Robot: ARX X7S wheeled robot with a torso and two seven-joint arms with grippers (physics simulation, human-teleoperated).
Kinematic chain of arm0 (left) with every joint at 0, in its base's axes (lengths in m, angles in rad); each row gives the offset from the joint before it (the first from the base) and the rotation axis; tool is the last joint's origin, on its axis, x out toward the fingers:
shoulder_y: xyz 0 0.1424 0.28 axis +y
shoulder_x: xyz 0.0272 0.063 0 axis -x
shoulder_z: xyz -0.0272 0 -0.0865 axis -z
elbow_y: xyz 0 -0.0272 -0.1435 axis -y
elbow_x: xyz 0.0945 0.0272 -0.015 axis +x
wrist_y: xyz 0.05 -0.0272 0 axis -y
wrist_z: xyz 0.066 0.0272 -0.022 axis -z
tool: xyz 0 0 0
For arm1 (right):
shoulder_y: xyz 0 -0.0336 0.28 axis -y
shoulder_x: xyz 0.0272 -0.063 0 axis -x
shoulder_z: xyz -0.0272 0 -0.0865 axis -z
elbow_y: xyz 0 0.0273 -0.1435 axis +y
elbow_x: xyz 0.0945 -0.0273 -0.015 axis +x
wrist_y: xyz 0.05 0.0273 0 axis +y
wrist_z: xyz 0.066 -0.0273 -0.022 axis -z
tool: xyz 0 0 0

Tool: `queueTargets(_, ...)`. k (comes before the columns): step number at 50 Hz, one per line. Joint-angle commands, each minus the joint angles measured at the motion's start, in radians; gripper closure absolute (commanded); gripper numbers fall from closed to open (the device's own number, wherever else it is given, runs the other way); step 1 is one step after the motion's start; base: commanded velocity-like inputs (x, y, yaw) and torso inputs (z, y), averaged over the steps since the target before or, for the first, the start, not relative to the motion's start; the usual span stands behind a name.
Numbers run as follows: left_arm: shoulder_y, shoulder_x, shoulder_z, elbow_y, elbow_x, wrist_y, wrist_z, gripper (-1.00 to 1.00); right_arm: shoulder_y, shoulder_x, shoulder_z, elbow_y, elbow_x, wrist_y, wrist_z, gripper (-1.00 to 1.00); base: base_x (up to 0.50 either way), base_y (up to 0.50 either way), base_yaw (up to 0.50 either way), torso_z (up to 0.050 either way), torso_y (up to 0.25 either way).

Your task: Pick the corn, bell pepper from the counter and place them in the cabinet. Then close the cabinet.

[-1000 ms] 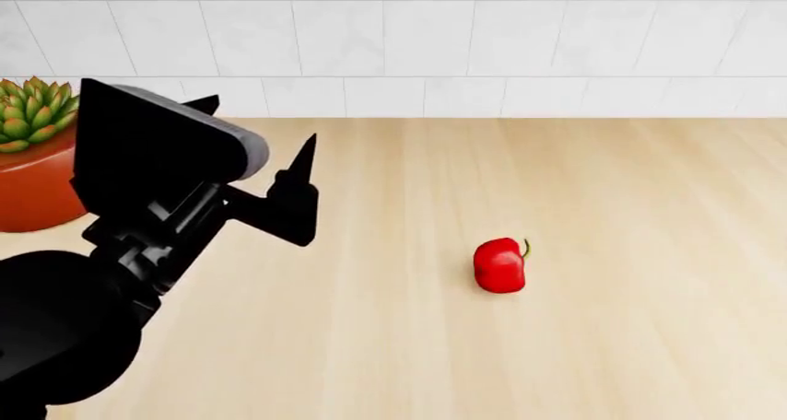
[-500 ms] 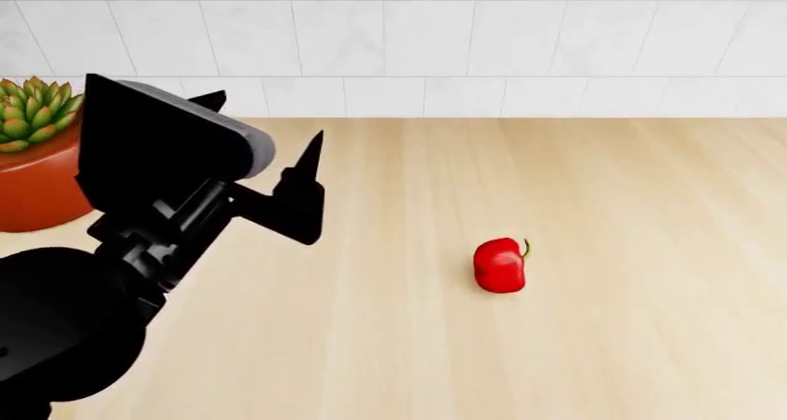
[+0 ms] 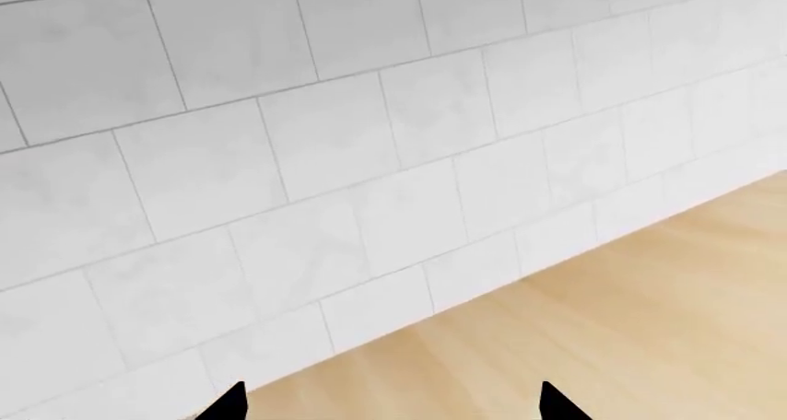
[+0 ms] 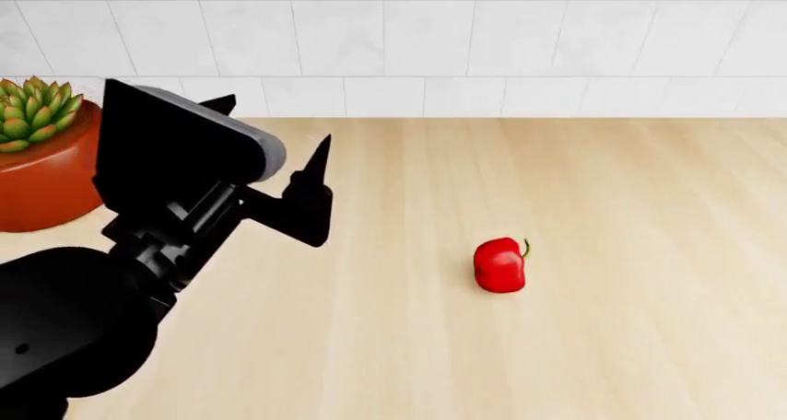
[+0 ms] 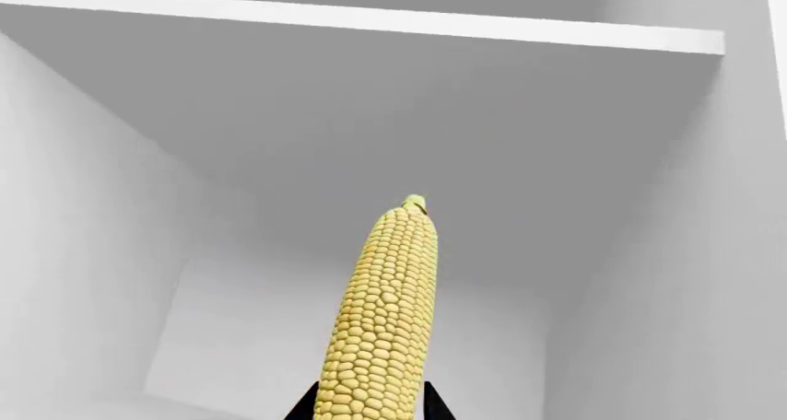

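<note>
The right claw (image 5: 365, 409) pinches the corn (image 5: 380, 319) inside the white cabinet (image 5: 111, 254). The left claw (image 4: 264, 153), spread, hangs over the desk (image 4: 615, 180), left of the bell pepper (image 4: 499, 264).

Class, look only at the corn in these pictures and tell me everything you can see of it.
The corn shows only in the right wrist view. It is a long, slim cob, husk-free, covered in neat rows of pale-yellow kernels, tapering to a small greenish tip. Its base sits between the dark fingertips of the right gripper, which is shut on it. The cob points away from the camera into a plain white cabinet, beneath a shelf. Its visible length touches nothing else.
</note>
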Motion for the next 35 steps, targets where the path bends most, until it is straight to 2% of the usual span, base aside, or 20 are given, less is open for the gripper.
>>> queueTargets(1, 0.006, 0.0, 0.018, -0.009, 0.021, 0.013, 0.008, -1.0, 0.11, -0.05, -0.03, 0.267, -0.081, -0.014, -0.076, 1.0, 0.0, 0.0, 0.0, 0.0, 0.0)
queueTargets(11, 0.002, 0.008, 0.038, -0.018, 0.034, 0.019, 0.013, -1.0, 0.162, -0.061, -0.036, 0.442, -0.111, 0.024, -0.057, 1.0, 0.0, 0.0, 0.0, 0.0, 0.0)
queueTargets(22, 0.003, 0.009, 0.044, -0.024, 0.044, 0.031, 0.015, -1.0, 0.194, -0.069, -0.069, 0.519, -0.137, 0.045, -0.091, 1.0, 0.0, 0.0, 0.0, 0.0, 0.0)
queueTargets(23, 0.002, 0.009, 0.043, -0.023, 0.041, 0.03, 0.013, -1.0, 0.194, -0.069, -0.073, 0.518, -0.137, 0.05, -0.095, -1.0, 0.0, 0.0, 0.0, 0.0, 0.0)
queueTargets(35, 0.008, 0.009, 0.04, -0.024, 0.046, 0.046, 0.01, -1.0, 0.178, -0.058, -0.105, 0.444, -0.125, 0.077, -0.155, -1.0, 0.0, 0.0, 0.0, 0.0, 0.0)
